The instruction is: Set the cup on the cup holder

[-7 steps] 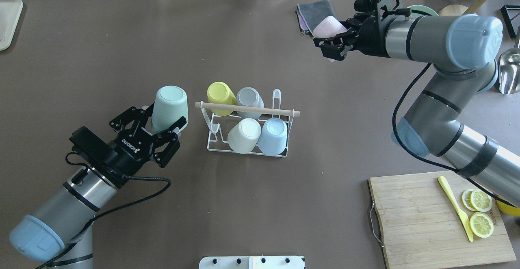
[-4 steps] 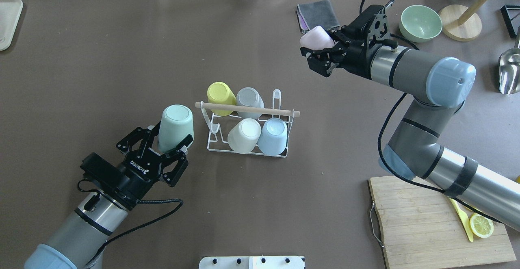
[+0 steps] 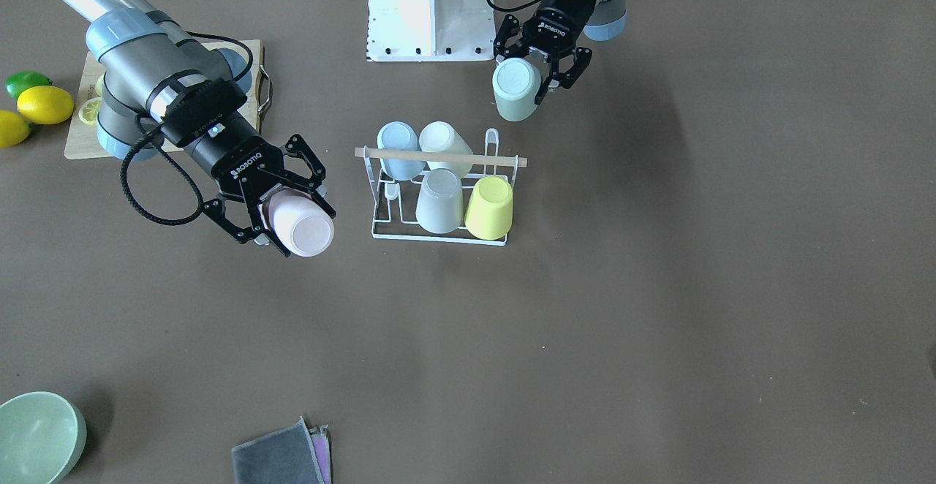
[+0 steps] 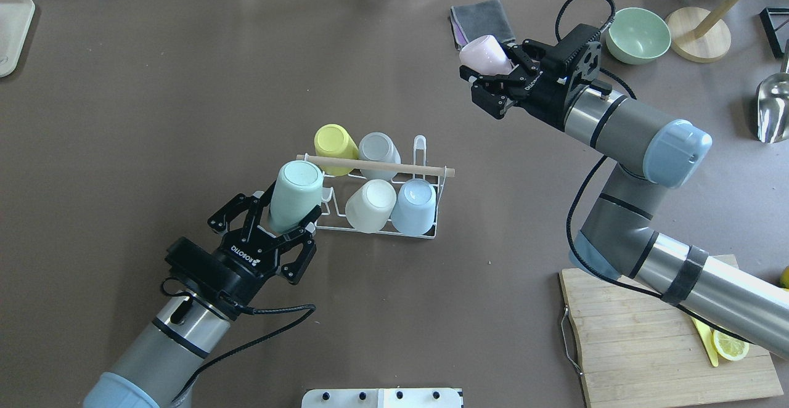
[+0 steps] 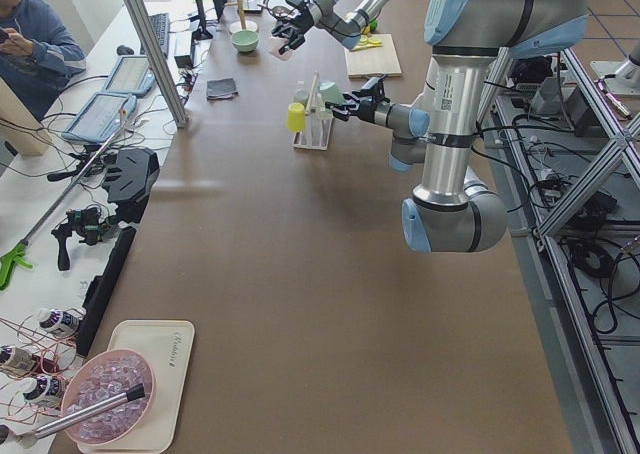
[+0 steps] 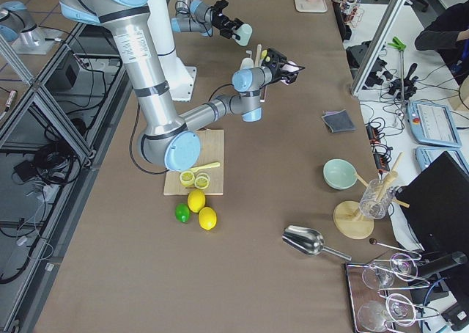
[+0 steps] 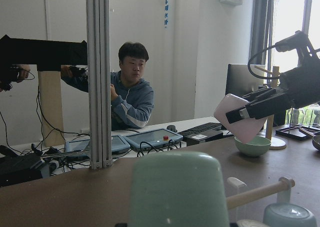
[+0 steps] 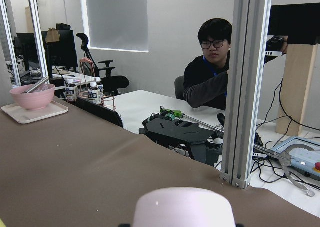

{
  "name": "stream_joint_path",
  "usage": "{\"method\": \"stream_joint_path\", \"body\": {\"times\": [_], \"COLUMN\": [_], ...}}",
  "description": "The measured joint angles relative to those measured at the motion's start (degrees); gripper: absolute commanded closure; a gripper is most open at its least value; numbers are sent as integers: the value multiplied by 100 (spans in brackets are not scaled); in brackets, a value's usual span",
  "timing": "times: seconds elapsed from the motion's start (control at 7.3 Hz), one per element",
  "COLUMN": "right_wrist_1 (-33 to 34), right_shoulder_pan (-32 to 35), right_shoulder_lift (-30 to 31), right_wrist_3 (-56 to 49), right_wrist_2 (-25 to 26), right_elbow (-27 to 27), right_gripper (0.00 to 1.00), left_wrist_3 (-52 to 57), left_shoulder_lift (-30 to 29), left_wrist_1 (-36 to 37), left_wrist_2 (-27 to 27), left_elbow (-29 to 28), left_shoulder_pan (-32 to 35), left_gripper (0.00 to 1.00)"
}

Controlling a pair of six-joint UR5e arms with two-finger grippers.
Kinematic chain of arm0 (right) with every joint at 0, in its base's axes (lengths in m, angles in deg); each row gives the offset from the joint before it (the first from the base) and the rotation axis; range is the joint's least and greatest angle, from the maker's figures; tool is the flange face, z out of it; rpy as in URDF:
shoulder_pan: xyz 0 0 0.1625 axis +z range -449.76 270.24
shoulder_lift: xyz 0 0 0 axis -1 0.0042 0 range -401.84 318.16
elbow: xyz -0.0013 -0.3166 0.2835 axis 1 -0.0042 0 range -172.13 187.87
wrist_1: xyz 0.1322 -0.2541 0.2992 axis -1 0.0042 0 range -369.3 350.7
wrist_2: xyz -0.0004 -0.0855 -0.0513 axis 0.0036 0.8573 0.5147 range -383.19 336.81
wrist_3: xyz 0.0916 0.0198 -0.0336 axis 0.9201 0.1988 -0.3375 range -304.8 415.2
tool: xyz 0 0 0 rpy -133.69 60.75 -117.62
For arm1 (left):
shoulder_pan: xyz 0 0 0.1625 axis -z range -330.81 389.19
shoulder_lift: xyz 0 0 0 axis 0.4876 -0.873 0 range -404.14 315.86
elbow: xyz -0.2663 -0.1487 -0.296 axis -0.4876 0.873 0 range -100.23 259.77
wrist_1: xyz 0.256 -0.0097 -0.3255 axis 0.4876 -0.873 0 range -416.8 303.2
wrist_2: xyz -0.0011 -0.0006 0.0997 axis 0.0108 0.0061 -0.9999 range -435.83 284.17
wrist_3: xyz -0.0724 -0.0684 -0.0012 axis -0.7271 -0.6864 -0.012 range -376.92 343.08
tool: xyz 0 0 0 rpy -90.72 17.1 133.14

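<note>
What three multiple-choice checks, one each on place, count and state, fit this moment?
1. Where is the mint cup?
A. on a cup holder prong
B. in the left end effector
C. in the right end effector

2. How many cups sit on the cup holder?
A. four
B. two
C. six

3. What is the right end effector's state?
A. open, empty
B. shut, empty
C. shut on the pink cup

Key:
1 B, it grips the mint cup by the cup holder's end.
2 A, the yellow cup, grey cup, white cup and blue cup are seated.
3 C, it clamps the pink cup, far from the cup holder.
</note>
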Motion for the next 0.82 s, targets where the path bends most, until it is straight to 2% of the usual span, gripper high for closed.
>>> {"method": "stream_joint_path", "body": {"times": [0.14,0.55,0.82], "right_wrist_1": [-220,-1237,-1593], "right_shoulder_pan": [-94,-293,-520], "right_shoulder_lift": [-35,-466,-587], "right_wrist_3": [-3,-6,-8], "right_wrist_2": [237,835,1036], "right_elbow": [-101,-992,-1103], "right_gripper": [100,100,100], "left_wrist_3": [7,9,7], "left_shoulder_lift": [-162,-268,-298], "left_wrist_1": [1,-10,-25], "left_wrist_2": [2,7,2], "left_elbow": [-152,-280,-412], "left_shoulder_pan": [9,154,231], "left_gripper": [51,50,50]}}
